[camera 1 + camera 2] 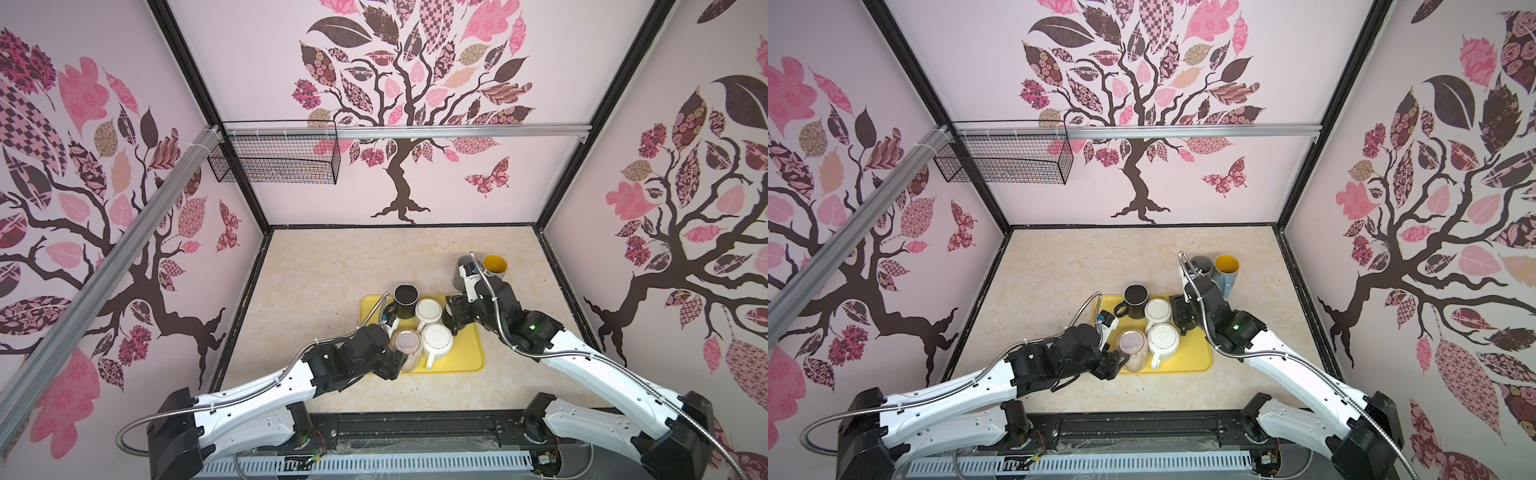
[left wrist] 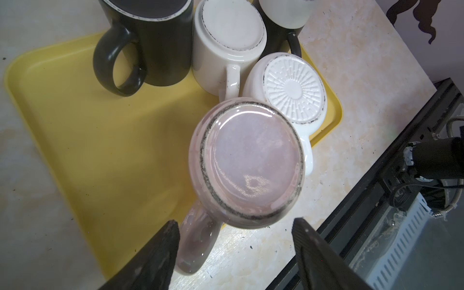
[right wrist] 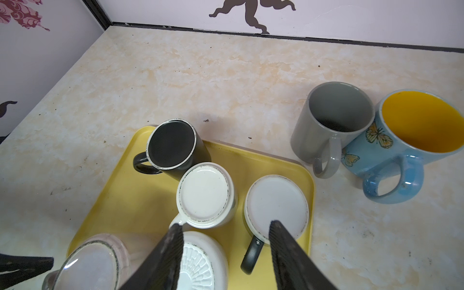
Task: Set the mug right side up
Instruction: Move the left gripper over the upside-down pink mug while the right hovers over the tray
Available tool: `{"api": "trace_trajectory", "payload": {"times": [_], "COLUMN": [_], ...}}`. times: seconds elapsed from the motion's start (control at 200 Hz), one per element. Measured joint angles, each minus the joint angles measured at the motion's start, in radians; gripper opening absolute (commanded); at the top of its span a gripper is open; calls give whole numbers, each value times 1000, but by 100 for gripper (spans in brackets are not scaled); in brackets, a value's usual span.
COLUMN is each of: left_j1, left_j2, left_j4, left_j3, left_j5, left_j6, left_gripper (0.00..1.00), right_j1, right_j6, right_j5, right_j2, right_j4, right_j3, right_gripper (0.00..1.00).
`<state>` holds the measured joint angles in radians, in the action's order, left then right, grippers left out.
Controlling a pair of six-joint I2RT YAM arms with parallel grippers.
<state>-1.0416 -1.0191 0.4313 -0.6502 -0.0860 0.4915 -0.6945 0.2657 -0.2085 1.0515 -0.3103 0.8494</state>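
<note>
Writing: none that can be read; a small label on the right arm's camera housing is too small to make out. The blue mug [image 3: 376, 160] has printed butterflies.
Left pincer [image 2: 234, 222]: spread wide and holding nothing. Its fingertips sit either side of the near rim of the pink mug [image 2: 251, 163], one close to the handle; I cannot tell if they touch.
Right pincer [image 3: 226, 224]: parted about halfway and holding nothing, above the dark mug with a white base [image 3: 276, 200] and the ribbed-base white mug [image 2: 295, 88].
Pink mug: upside down at the near edge of the yellow tray [image 2: 75, 125], just beside the ribbed-base white mug, with its handle sticking out past the tray edge.
Mugs: seven.
Upside down on the tray: five, namely the pink, ribbed-base white and white-based dark mugs, a plain white mug [image 3: 204, 193] and a black mug [image 3: 172, 143].
Upright on the table [image 3: 200, 75]: two, the grey mug [image 3: 324, 130] and the blue mug, touching, off the tray's far right corner.
Tray: one.
</note>
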Motion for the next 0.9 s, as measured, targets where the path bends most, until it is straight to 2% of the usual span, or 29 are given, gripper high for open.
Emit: {"api": "trace_trajectory", "payload": {"times": [0.54, 0.63, 0.75, 0.9], "left_j1": [-6, -8, -11, -16], "left_j2": [3, 12, 3, -47], "left_j4": [-32, -21, 3, 29], "left_j3": [44, 45, 44, 43], "left_j5": [51, 40, 3, -38], "left_j6": [45, 50, 44, 27], "left_gripper": [63, 66, 77, 78], "right_j1": [0, 0, 0, 0], "right_j6": [0, 0, 0, 0], "right_j5": [3, 5, 6, 5], "right_j2": [-2, -2, -2, -2], "right_j4": [9, 9, 10, 16], "right_j3": [-9, -9, -9, -9], "right_gripper": [58, 58, 59, 59]}}
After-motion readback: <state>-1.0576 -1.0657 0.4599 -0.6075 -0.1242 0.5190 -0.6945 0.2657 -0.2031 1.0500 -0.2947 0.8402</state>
